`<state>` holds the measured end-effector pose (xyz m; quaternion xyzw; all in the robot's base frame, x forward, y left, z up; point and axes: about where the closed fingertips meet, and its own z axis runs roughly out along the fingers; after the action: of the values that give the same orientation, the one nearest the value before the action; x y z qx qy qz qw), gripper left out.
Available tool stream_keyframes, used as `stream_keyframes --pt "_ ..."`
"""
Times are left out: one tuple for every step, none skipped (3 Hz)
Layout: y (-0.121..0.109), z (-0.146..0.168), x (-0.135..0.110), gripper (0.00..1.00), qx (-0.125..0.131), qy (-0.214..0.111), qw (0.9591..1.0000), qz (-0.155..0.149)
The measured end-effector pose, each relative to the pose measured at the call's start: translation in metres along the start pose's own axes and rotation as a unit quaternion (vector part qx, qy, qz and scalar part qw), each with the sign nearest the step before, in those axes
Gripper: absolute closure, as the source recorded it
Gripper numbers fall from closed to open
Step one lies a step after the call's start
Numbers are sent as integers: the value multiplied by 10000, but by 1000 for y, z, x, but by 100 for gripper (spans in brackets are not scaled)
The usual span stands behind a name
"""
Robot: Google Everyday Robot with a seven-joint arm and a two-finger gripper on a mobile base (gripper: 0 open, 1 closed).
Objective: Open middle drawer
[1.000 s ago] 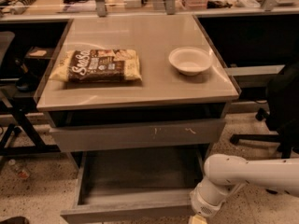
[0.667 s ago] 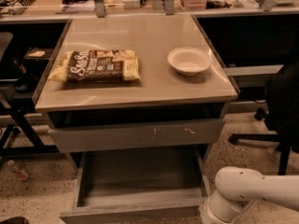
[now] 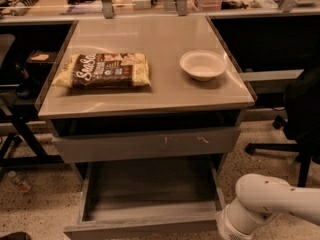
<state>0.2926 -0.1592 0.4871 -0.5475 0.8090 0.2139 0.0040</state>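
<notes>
The middle drawer stands pulled out at the bottom of the cabinet. Its plain gray face is near the lower edge of the view and its shallow gray tray is open and bare. My white arm reaches in from the lower right, and its wrist is by the drawer's front right corner. The gripper itself is below the bottom edge of the view, out of sight.
Above the open drawer is a bigger gray drawer face with white scratches, pushed in. The cabinet top holds a snack bag and a white bowl. A black chair stands at the right, and table legs at the left.
My arm has moved to the right and lower in the view, and the gripper tip has dropped out of the frame. The drawer stays pulled out about as far.
</notes>
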Motion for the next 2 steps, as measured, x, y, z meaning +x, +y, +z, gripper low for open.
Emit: stream_keyframes --pt "-8 -21 -17 0 229 -168 9995 -116" --pt "-18 -21 -31 0 247 -237 9992 -218"
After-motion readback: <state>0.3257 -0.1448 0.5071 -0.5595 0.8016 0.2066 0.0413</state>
